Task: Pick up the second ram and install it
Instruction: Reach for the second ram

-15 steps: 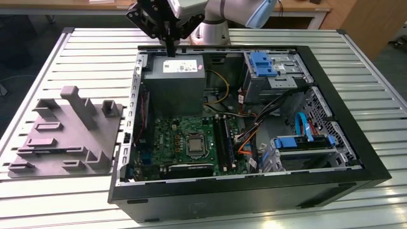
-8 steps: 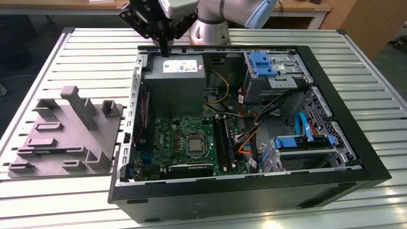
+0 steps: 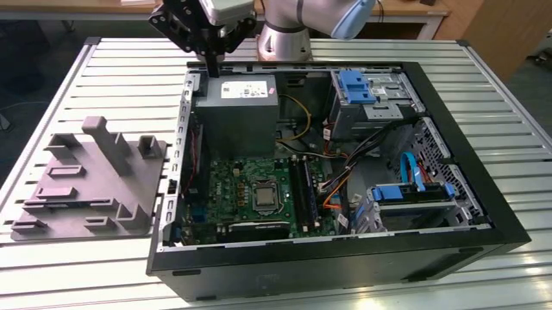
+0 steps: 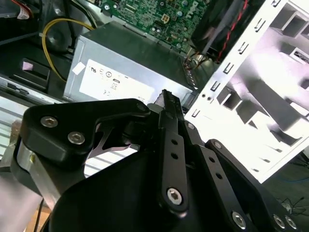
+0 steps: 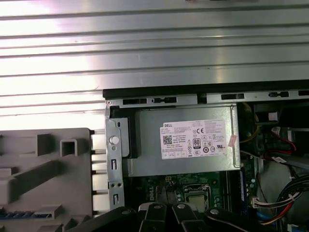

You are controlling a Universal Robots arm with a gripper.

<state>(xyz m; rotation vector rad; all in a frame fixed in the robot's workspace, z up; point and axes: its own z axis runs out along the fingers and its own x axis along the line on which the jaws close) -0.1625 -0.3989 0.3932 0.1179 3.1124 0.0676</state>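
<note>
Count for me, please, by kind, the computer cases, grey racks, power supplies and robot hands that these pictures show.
computer case: 1
grey rack: 1
power supply: 1
hand: 1
Total: 4

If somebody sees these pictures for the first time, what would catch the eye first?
The open black computer case on the slatted table draws the eye first, its green motherboard and grey power supply laid bare. The gripper hangs above the power supply. A grey moulded fixture lies beside the case, on the exterior view's left.
</note>
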